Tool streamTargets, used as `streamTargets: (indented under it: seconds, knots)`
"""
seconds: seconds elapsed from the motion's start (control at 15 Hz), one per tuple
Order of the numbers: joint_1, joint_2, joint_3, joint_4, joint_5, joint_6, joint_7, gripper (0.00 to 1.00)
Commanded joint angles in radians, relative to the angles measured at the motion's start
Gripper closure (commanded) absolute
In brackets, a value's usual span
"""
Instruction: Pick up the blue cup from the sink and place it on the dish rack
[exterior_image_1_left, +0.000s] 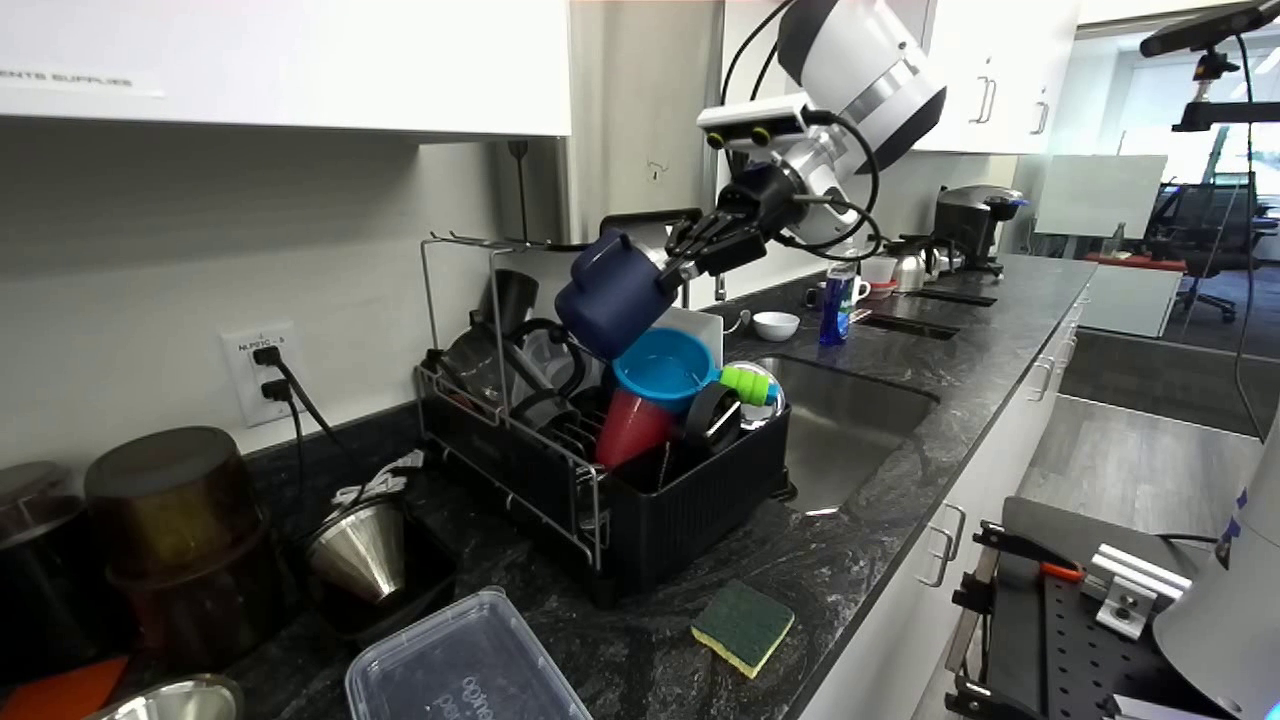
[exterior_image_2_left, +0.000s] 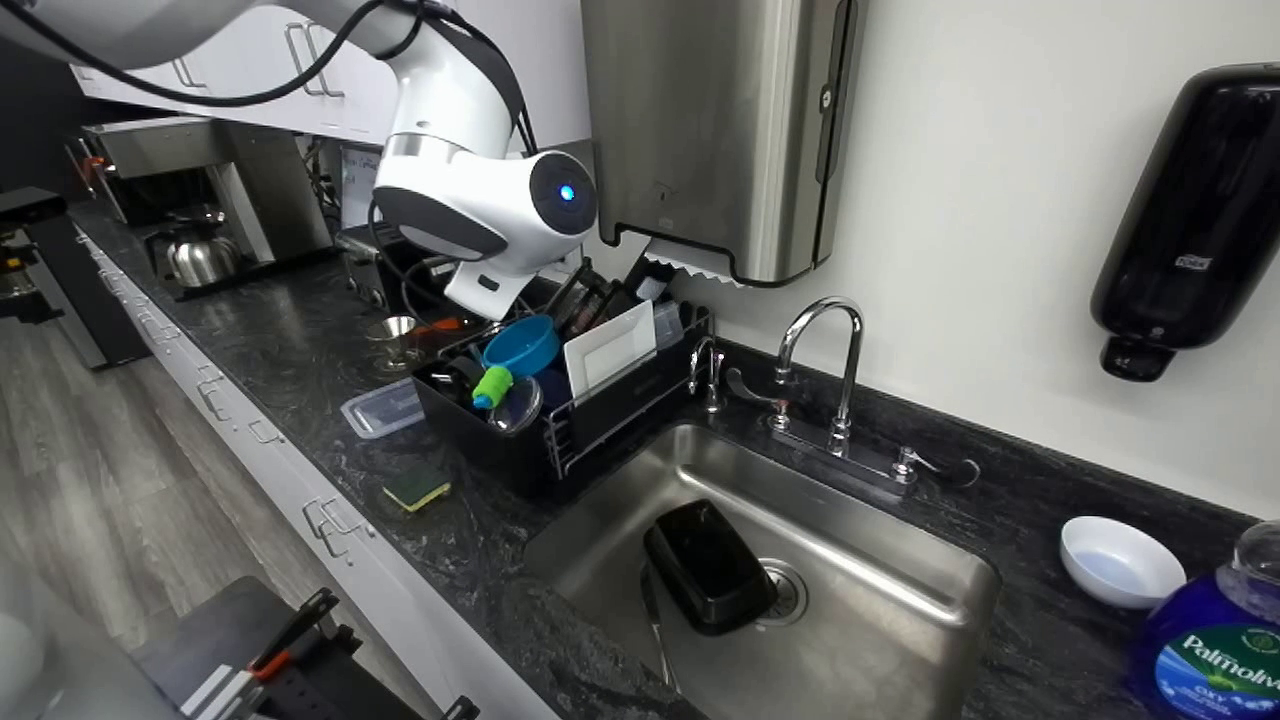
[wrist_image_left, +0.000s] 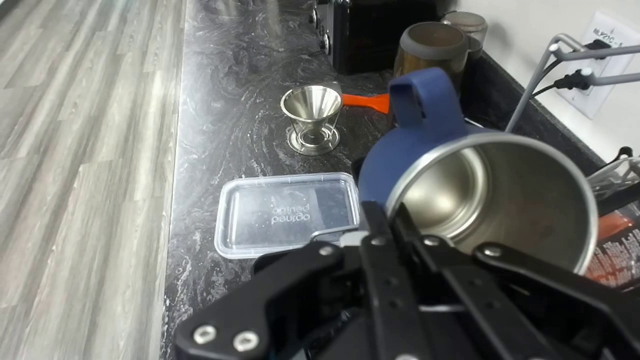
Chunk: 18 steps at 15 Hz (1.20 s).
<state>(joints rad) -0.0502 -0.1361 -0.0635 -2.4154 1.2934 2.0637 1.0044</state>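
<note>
The dark blue cup hangs tilted in the air above the dish rack. My gripper is shut on the cup's rim. In the wrist view, the fingertips pinch the rim of the cup, one inside and one outside. The cup's handle points up and away, and its steel inside looks empty. The black dish rack stands beside the sink. In that exterior view the arm's wrist hides the gripper, and I cannot make out the held cup.
The rack holds a light blue bowl, a red cup, dark jugs and a white plate. A wire frame rises at the rack's side. A black container lies in the sink. A sponge and clear lidded box lie nearby.
</note>
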Motion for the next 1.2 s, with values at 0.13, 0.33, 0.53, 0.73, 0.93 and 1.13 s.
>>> streamTargets:
  seconds: [0.13,0.33,0.53,0.73,0.93,1.13]
  knots:
    - [0.001,-0.003,0.024,0.006,0.064,0.025,0.043,0.98]
    - [0.008,0.006,0.038,0.018,0.108,0.077,0.113,0.98]
    - [0.010,0.002,0.048,0.020,0.118,0.110,0.190,0.98]
    - [0.012,0.001,0.054,0.025,0.109,0.120,0.268,0.98]
    - [0.016,0.000,0.061,0.031,0.107,0.116,0.330,0.98]
    - [0.024,-0.013,0.069,0.032,0.105,0.101,0.377,0.98]
